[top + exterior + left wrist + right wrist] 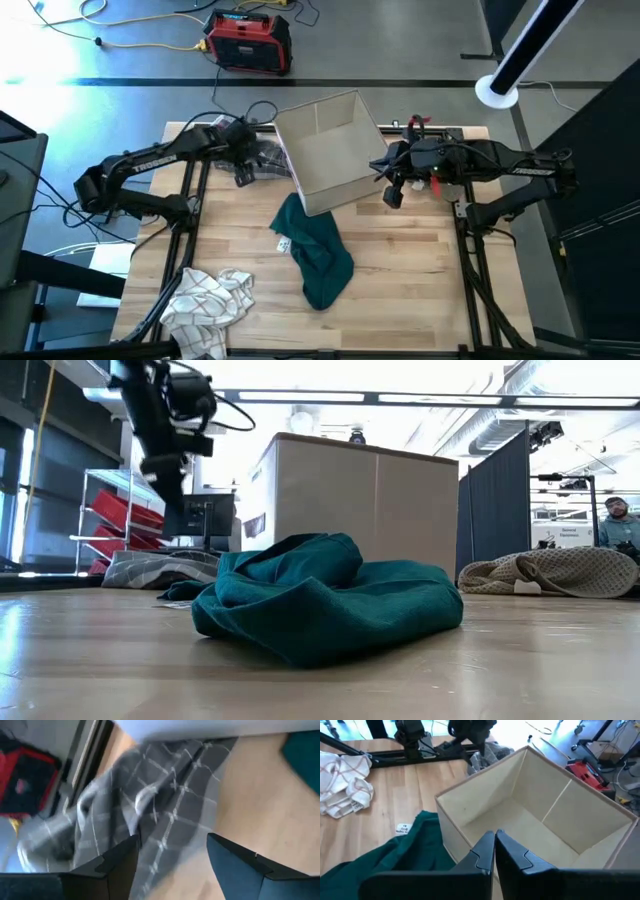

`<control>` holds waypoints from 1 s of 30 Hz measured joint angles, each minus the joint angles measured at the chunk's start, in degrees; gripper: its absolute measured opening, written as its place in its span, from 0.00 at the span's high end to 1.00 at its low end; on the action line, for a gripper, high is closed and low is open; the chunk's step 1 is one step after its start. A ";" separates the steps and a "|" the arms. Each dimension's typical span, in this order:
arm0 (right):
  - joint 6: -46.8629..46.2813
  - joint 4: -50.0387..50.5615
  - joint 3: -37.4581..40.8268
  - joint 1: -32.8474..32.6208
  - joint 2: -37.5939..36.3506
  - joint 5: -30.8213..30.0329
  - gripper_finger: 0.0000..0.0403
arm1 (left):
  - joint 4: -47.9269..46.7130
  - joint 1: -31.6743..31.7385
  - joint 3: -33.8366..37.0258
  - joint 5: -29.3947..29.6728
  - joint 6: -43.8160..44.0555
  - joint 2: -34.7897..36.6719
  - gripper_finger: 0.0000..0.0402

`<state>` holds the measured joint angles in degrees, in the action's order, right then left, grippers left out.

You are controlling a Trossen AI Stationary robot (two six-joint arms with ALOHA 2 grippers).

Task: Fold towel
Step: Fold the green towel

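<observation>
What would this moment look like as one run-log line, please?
left gripper: open over grey towel | right gripper: shut at box | teal towel: unfolded

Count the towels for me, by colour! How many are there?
Teal towel: 1
White towel with checks: 1
Grey plaid towel: 1
Tan towel: 1
Total: 4
</observation>
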<state>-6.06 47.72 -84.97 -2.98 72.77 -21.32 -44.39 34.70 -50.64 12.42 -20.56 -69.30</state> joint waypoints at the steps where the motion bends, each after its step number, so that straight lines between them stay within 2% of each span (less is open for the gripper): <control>1: 0.02 0.00 0.00 0.00 0.00 0.00 1.00 | 2.01 0.72 0.76 0.01 -1.49 -0.76 0.41; 13: -1.03 0.07 0.00 0.00 0.00 0.07 1.00 | 10.69 10.99 2.59 -2.95 -6.99 -17.83 0.39; 18: -2.98 0.49 0.00 0.00 0.00 0.07 1.00 | 11.03 13.73 2.30 -4.84 -3.31 -24.90 0.42; 21: -2.98 0.96 0.00 0.00 0.00 0.07 1.00 | 9.48 14.16 2.26 -6.52 -0.81 -26.22 0.55; 25: -2.97 1.14 0.00 0.00 0.00 0.07 1.00 | 6.57 13.98 1.48 -6.76 2.62 -25.26 0.88; 26: -2.93 1.16 0.00 0.00 0.00 -0.06 1.00 | 4.79 14.04 1.05 -7.07 4.12 -24.96 0.94; 30: -2.52 1.17 0.00 0.00 0.00 -1.64 1.00 | -3.77 13.78 -2.41 -6.18 8.33 -22.38 0.97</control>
<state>-8.58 48.89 -84.97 -2.98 72.77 -22.96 -48.16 48.49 -53.05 6.24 -12.23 -91.69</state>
